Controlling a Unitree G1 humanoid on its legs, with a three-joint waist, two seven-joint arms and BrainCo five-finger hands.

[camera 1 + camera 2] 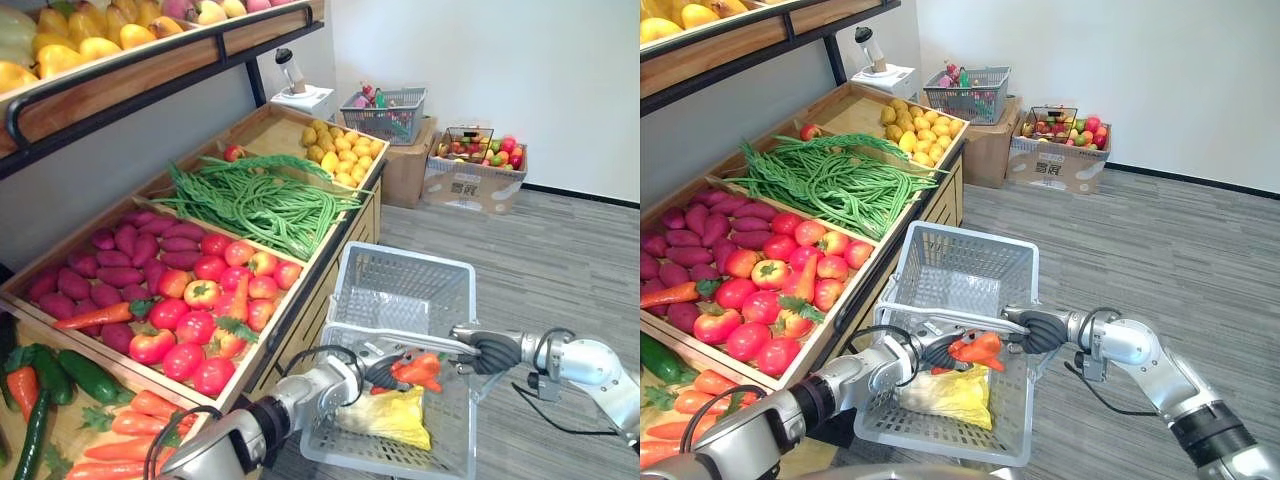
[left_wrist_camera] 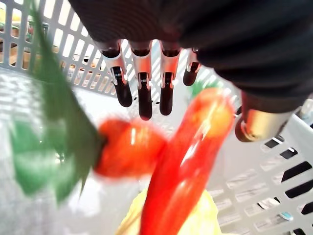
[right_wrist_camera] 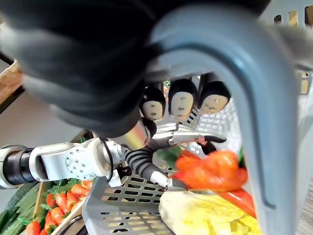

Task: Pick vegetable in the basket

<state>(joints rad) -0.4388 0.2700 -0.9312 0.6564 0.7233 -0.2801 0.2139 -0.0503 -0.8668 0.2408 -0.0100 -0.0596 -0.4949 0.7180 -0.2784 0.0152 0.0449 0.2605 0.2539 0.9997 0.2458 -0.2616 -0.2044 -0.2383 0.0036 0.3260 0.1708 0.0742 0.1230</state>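
- Left hand point(image 1: 380, 372) hangs over the basket point(image 1: 400, 285) with fingers straight and thumb apart, clasping nothing.
- A carrot point(image 2: 129, 149) and a red pepper point(image 2: 188, 161), the task's vegetables, show just past its fingertips, inside the basket walls. Both are blurred, so I cannot tell whether either touches the fingers.
- The pepper's long axis runs away from the fingertips toward the basket floor. The carrot lies beside it on the side away from the thumb, its green leaves spreading farther that way.
- Below the left hand, a yellow leafy vegetable point(image 1: 395, 415) lies on the basket floor. It looks likely to catch whatever drops.
- Right hand point(image 1: 490, 352) is clenched around the basket's handle point(image 1: 400, 338) and carries the basket. The handle crosses just above the left hand.
- The left hand is the nearer one to the vegetables and the only free one. The handle is the one thing standing in its way on the way up and out.
- Beyond the left arm's outer side stands the bench point(image 1: 300, 300), with tomatoes point(image 1: 200, 320), green beans point(image 1: 260, 200) and more carrots.
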